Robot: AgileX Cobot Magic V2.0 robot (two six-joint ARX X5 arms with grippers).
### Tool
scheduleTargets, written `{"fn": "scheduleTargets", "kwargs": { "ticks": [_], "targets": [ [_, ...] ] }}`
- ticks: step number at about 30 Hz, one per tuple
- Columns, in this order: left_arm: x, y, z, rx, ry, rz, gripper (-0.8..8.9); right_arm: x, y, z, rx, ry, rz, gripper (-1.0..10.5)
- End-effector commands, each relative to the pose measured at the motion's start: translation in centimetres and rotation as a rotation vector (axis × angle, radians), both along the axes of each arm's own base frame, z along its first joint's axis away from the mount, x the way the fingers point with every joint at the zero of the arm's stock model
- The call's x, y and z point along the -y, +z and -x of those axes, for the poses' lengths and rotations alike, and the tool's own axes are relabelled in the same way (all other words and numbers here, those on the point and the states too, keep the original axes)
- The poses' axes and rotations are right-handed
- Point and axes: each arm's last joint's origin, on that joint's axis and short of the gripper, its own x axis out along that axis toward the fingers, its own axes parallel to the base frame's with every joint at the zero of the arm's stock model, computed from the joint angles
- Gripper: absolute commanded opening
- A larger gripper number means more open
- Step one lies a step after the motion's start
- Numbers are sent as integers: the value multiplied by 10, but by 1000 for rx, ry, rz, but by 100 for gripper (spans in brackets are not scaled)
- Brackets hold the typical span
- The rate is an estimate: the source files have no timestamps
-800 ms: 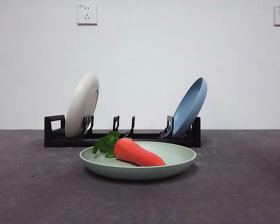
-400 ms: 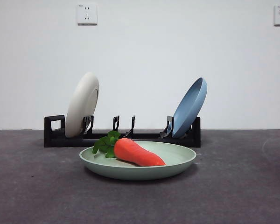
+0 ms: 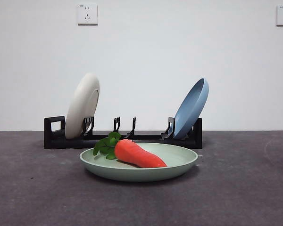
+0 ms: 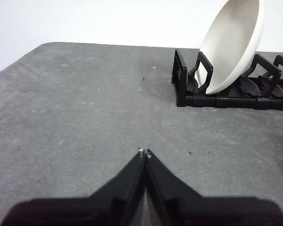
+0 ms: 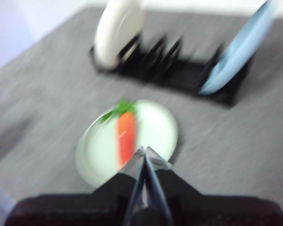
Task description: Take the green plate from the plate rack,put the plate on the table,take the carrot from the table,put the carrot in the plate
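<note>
The round, shallow, pale mint-green matte plate (image 3: 138, 162) was seen lying flat on the dark grey, slightly mottled table (image 3: 245, 188), just in front of the long low black plate rack (image 3: 122, 134) with its pairs of upright prongs. The bright orange-red tapered toy carrot (image 3: 137, 154) was laid inside the plate, its tuft of green leaves at the thick end reaching the plate's rim on the side of the rack's square loop. A cream-white plate (image 3: 82, 106) was held leaning in the rack near the loop end, and a blue plate (image 3: 191, 109) was propped at the opposite end; the prongs between them were unoccupied.

Neither gripper was shown in the front view. In the right wrist view, which was blurred, the right gripper (image 5: 145, 149) was seen with its two black jaws pressed together and nothing between them; it was raised above the table, apart from the green plate, with the carrot lying just beyond its tips. In the left wrist view, the left gripper (image 4: 144, 152) was likewise seen clenched on nothing, held over bare table, well apart from the loop end of the rack and the cream-white plate.
</note>
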Motion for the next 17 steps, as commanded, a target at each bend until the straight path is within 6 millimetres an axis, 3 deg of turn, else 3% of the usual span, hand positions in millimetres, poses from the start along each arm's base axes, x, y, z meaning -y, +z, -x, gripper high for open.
{"fn": "scheduleTargets", "kwargs": {
  "ticks": [1, 9, 17],
  "targets": [
    [0, -4, -1, -7, 4, 8, -3, 11, -26, -1, 72, -74, 18, 1],
    [0, -4, -1, -7, 3, 8, -3, 29, -105, 6, 253, -232, -8, 1],
    [0, -4, -1, -7, 4, 8, -3, 31, -158, 11, 230, -286, -43, 1]
  ]
}}
